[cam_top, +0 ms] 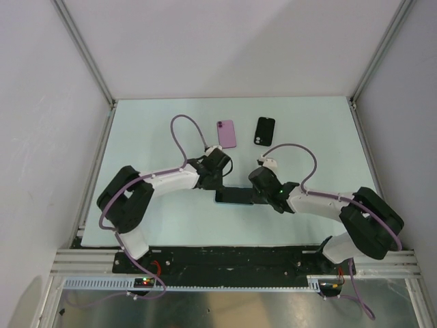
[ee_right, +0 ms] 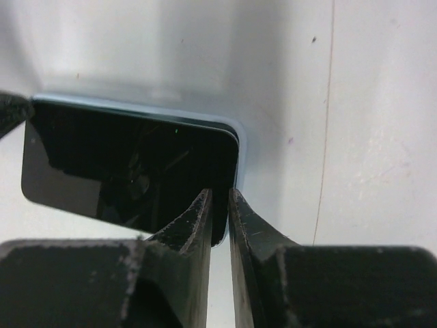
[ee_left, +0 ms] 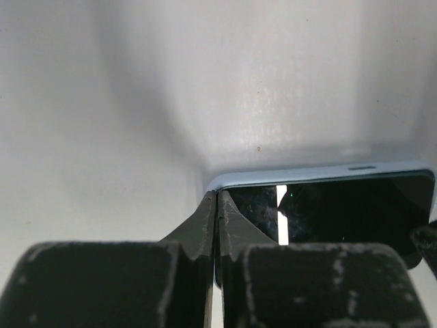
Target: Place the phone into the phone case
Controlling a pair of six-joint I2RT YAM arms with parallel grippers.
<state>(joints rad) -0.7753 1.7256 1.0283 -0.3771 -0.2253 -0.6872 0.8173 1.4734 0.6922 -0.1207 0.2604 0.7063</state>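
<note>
At mid-table, left gripper and right gripper each clamped on opposite ends of blue-rimmed phone, black phone well behind.

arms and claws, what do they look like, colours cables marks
Both the left arm and right arm have white links, bulky black joints and a lilac cable looping off the wrist. The left claw and right claw have matte black fingers tapering to wedge tips, scuffed whitish.

- Left arm and right arm meet mid-surface, jaws pinching the phone: one bar across the middle.
- Beyond it, pink slab and black phone lie apart, bare gap between.
- Walls close both sides.
</note>
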